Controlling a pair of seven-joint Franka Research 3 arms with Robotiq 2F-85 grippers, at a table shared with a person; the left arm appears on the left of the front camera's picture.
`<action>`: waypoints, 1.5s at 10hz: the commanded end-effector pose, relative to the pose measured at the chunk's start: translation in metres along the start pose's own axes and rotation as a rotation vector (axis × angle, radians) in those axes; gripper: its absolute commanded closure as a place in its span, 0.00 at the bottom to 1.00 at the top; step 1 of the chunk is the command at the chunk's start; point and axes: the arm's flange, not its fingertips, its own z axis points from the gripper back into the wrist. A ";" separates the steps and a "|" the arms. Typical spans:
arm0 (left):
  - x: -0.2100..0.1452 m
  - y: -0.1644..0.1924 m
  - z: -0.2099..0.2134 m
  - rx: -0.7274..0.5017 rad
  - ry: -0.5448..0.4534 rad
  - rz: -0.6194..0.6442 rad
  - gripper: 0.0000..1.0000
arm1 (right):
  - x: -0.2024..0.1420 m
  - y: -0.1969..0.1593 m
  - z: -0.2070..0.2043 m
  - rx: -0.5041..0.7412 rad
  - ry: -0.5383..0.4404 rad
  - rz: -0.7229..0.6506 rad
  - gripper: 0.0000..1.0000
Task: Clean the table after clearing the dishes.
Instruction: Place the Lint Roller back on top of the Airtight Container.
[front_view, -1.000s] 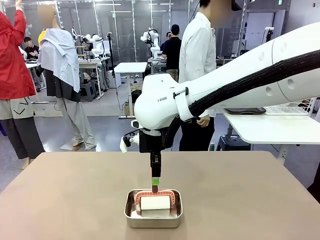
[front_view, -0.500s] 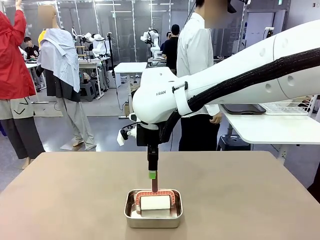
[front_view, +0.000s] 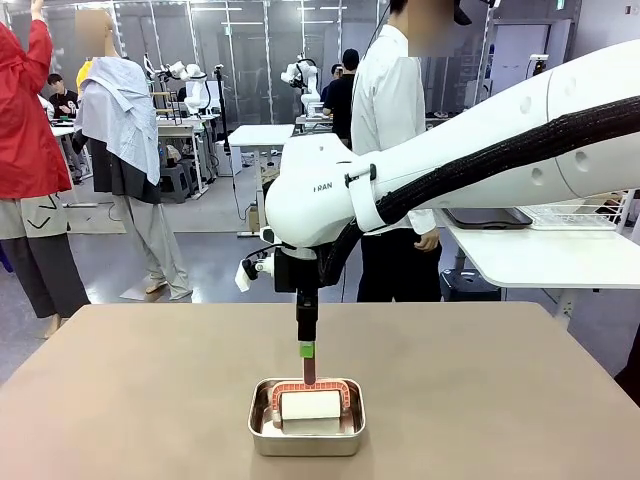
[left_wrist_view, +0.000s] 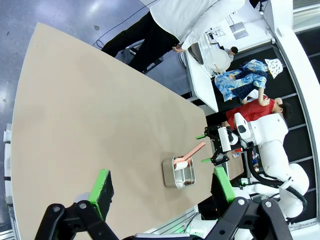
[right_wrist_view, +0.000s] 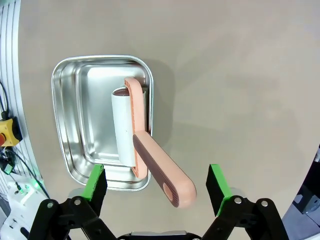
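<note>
A roller with a white roll and a pink handle lies in a small steel pan near the front of the brown table. Its handle sticks up out of the pan. My right gripper hangs with the handle's tip between its fingers. In the right wrist view this gripper is open, its green pads wide on either side of the handle and not touching it. My left gripper is open high over the table, holding nothing. The dishes are in the rack on the side table.
A person in a white shirt stands at the table's far edge. A white side table at the right carries a dark tray and a wire rack. Bare tabletop surrounds the pan.
My right gripper has opened, let go of the roller's handle and risen slightly. The roller stays in the pan.
</note>
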 end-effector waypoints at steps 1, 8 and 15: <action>0.000 0.000 0.002 -0.005 -0.009 -0.002 0.00 | 0.001 0.000 0.000 0.004 -0.017 0.017 0.00; 0.000 0.000 0.002 -0.005 -0.009 -0.002 0.00 | 0.000 -0.001 0.000 0.001 -0.001 0.000 0.00; 0.000 0.000 0.002 -0.005 -0.009 -0.002 0.00 | -0.334 -0.011 0.082 0.102 -0.935 -1.101 0.00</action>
